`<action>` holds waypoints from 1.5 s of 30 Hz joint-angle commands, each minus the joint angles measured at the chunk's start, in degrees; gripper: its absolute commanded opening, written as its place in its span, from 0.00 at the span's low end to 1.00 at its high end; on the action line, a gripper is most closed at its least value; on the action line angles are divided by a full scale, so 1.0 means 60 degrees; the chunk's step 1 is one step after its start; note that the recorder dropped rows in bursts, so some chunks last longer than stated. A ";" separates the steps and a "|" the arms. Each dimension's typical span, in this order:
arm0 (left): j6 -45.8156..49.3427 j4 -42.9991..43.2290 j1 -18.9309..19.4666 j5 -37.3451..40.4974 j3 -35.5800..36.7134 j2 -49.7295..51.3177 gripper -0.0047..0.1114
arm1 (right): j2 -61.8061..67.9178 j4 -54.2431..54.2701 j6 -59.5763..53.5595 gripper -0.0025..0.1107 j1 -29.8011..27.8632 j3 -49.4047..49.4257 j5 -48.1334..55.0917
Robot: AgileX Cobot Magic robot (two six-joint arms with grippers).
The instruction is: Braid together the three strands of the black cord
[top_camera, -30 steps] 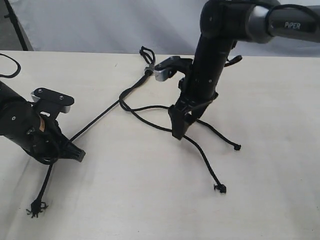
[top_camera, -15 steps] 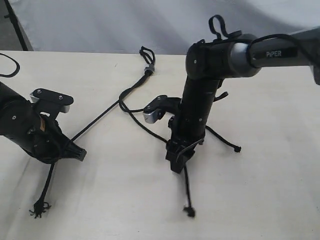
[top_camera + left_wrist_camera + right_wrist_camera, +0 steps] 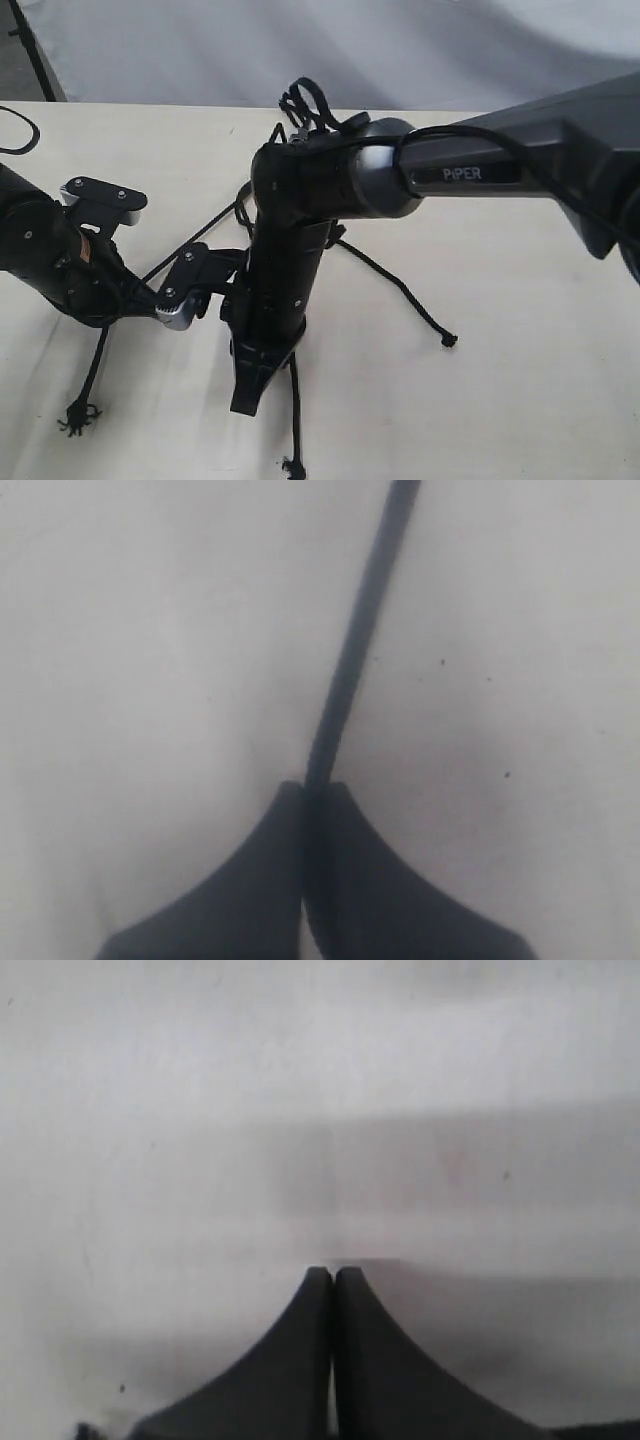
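"Pinching the left strand point(image 3: 200, 238) in my left gripper point(image 3: 305, 792), jaws clamped tight on it. The left wrist view has it running straight out from between the tips."

"And your right gripper?"

"My right gripper point(image 3: 250, 395) is closed as well, tip down over the near middle of the tabletop point(image 3: 520, 380). Its own wrist view shows the tips pressed together on nothing, just bare surface beyond. In the exterior view the middle strand point(image 3: 296, 420) runs just beside it, so whether I've caught it higher up, I can't tell."

"How's the braid coming?"

"Barely begun, I'd say. The black cord point(image 3: 241, 207) fans out from the far side. The left strand goes off to the left, frayed tip at the near left. The middle strand runs toward the near edge, and the right strand point(image 3: 405, 292) lies loose out to the right. I see no woven crossings, though my right arm point(image 3: 330, 190) hides the far stretch where they join. All the plaiting is ahead."

"So what do the wrist views add?"

"The grip up close, nothing more. Only the exterior view gives the layout of all three."
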 commanded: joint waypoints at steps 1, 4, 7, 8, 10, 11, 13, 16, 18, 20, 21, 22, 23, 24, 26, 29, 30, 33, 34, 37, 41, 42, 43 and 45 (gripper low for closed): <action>0.0043 -0.0044 -0.0024 0.0687 0.0115 -0.0044 0.04 | -0.0145 -0.0110 0.0232 0.18 0.0219 0.0008 -0.0602; 0.0043 -0.0044 -0.0024 0.0687 0.0115 -0.0044 0.04 | -0.0532 -0.0217 0.0353 0.40 0.0100 0.0008 -0.0665; 0.0043 -0.0044 -0.0024 0.0687 0.0115 -0.0044 0.04 | -0.1137 -0.0392 0.0376 0.62 -0.0418 0.0008 -0.0689; 0.0043 -0.0044 -0.0024 0.0657 0.0115 -0.0044 0.04 | -0.1368 -0.0393 0.0376 0.67 -0.0689 0.0008 -0.0634; 0.0043 -0.0044 -0.0024 0.0550 0.0115 -0.0044 0.04 | -0.1752 -0.0393 0.0437 0.73 -0.1235 0.0008 -0.0522; 0.0043 -0.0044 -0.0024 0.0504 0.0115 -0.0044 0.04 | -0.1940 -0.0367 0.0570 0.74 -0.1565 0.0008 -0.0476; 0.0043 -0.0044 -0.0024 0.0442 0.0115 -0.0044 0.04 | -0.2210 -0.0367 0.0903 0.74 -0.2238 0.0008 -0.0284; -0.0006 -0.0081 -0.0044 0.0458 0.0115 -0.0044 0.04 | -0.2370 -0.0367 0.1359 0.74 -0.3132 0.0026 -0.0135; -0.0030 -0.0141 -0.0044 0.0480 0.0115 -0.0044 0.04 | -0.2385 -0.0324 0.1381 0.74 -0.3621 0.0188 -0.0310; -0.0030 -0.0141 -0.0044 0.0540 0.0115 -0.0044 0.04 | -0.2385 -0.0212 0.1381 0.74 -0.4120 0.0508 -0.0763; -0.0030 -0.0141 -0.0044 0.0584 0.0115 -0.0044 0.05 | -0.2385 -0.0138 0.1381 0.74 -0.4333 0.0689 -0.1017; -0.0030 -0.0141 -0.0044 0.0581 0.0115 -0.0044 0.07 | -0.2385 -0.0064 0.1358 0.74 -0.4519 0.0935 -0.1370; -0.0030 -0.0141 -0.0044 0.0581 0.0115 -0.0044 0.10 | -0.2385 -0.0013 0.1248 0.74 -0.4669 0.1197 -0.1721; -0.0030 -0.0188 -0.0044 0.0581 0.0115 -0.0044 0.16 | -0.2385 0.0010 0.1150 0.74 -0.4766 0.1395 -0.2018; -0.0030 -0.0233 -0.0044 0.0581 0.0115 -0.0044 0.32 | -0.2385 0.0038 0.1109 0.74 -0.4928 0.1858 -0.2745; -0.0030 -0.0233 -0.0044 0.0581 0.0115 -0.0044 0.60 | -0.2385 0.0002 0.1109 0.74 -0.4968 0.2378 -0.3651; -0.0030 -0.0233 -0.0044 0.0652 0.0069 -0.0044 0.71 | -0.2385 0.0002 0.1109 0.74 -0.4968 0.2493 -0.3837; -0.0030 -0.0519 -0.0044 0.1380 -0.0380 -0.0258 0.86 | -0.2367 0.0019 0.1109 0.74 -0.4968 0.2586 -0.4050; -0.0030 -0.0705 -0.0044 0.1581 -0.0537 -0.0384 0.89 | -0.2367 0.0019 0.1109 0.74 -0.4968 0.2586 -0.4050; 0.0493 -0.1617 -0.0065 0.1797 -0.1046 -0.0958 0.90 | -0.2367 0.0019 0.1109 0.74 -0.4968 0.2586 -0.4050; 0.2329 -0.3421 -0.0537 0.1797 -0.1558 -0.1562 0.90 | -0.2367 -0.0030 0.1109 0.74 -0.4968 0.2586 -0.4411; 0.2745 -0.3823 -0.0765 0.1797 -0.1649 -0.1635 0.90 | -0.2367 -0.0030 0.1109 0.74 -0.4968 0.2586 -0.4538; 0.3002 -0.4032 -0.0975 0.1797 -0.1714 -0.1638 0.90 | -0.2367 -0.0030 0.1109 0.74 -0.4968 0.2586 -0.4662; 0.3108 -0.4078 -0.1563 0.1743 -0.1764 -0.1616 0.90 | -0.2367 -0.0030 0.1129 0.74 -0.5041 0.2586 -0.4978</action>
